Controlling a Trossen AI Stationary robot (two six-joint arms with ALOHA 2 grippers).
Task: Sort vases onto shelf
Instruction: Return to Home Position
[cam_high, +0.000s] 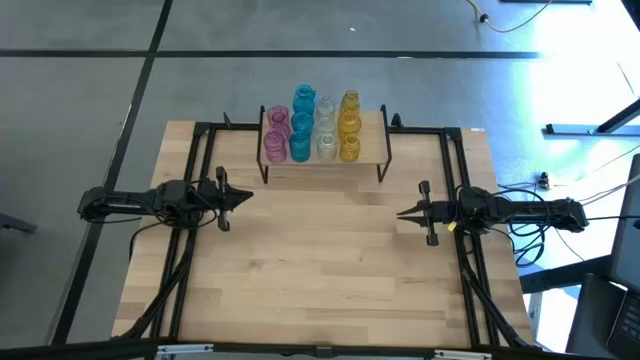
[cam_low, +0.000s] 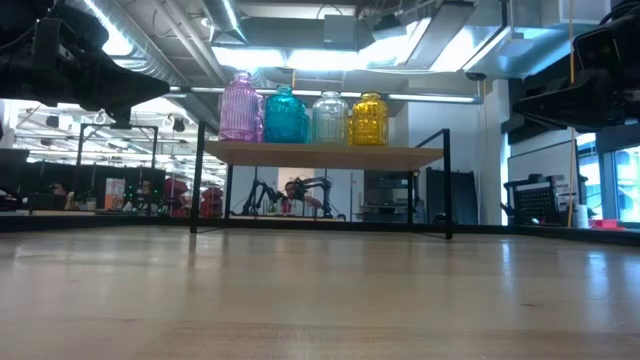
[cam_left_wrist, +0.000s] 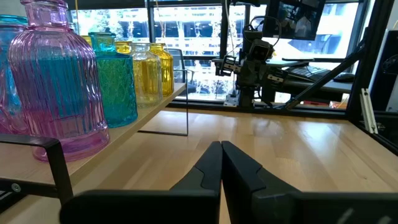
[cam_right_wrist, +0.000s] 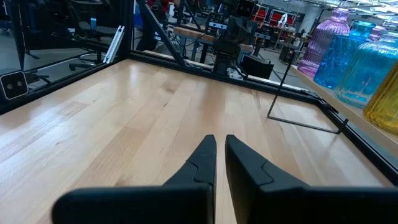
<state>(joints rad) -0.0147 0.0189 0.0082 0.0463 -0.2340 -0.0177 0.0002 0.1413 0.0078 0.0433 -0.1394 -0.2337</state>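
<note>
all vases (cam_high: 312, 125) stand on the shelf (cam_high: 375, 150) in colour rows; none left on table (cam_high: 320, 270). left gripper (cam_high: 246, 197), right gripper (cam_high: 402, 213) clenched, empty. sorting looks done.

Left gripper (cam_high: 246, 196) closed, empty, arm stretched level with fingertips pointing toward the right gripper (cam_high: 402, 213). Right gripper likewise closed and empty, facing it, well apart.

A robotics lab: exposed ceiling ducts (cam_low: 190, 40), other robot arms (cam_low: 300, 192) beyond.
</note>
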